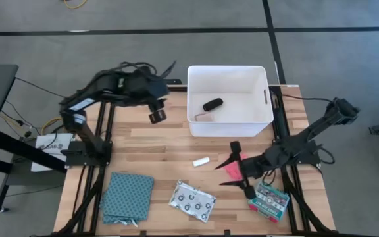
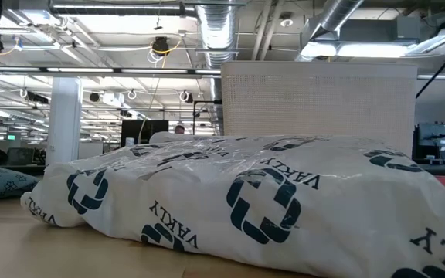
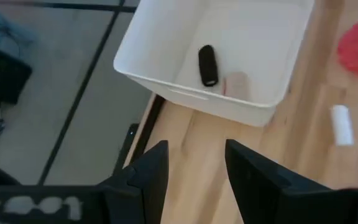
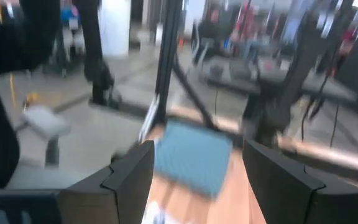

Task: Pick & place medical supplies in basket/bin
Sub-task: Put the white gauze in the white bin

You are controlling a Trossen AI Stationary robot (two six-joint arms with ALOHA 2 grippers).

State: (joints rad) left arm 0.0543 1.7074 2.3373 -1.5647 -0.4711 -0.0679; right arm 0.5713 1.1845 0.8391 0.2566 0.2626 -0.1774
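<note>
**Station status: two items in the tub, five on the counter**

We find the white tub (image 1: 229, 99) at the far middle of the wooden counter (image 1: 156, 141). Inside it lie the black cylinder (image 1: 212, 105) and, just beside it, the beige roll (image 1: 203, 116); the left wrist view shows both against the tub floor.

The left gripper (image 1: 156, 116) hangs over the counter just left of the tub, jaws spread and holding nothing; its fingers (image 3: 149, 171) frame bare wood in the wrist view.

The right gripper (image 1: 231, 166) sits over the near right part of the counter, jaws spread wide and empty. The pink spiky ball (image 1: 232, 171) lies between its fingertips in the high view; we cannot tell whether they touch it.

The white stick (image 1: 201, 161) lies near the counter's middle. The silvery dotted packet (image 1: 192, 201) rests at the near edge, with a teal patterned cloth (image 1: 128, 196) to its left. The green-and-red box (image 1: 270, 201) lies at the near right corner.
</note>
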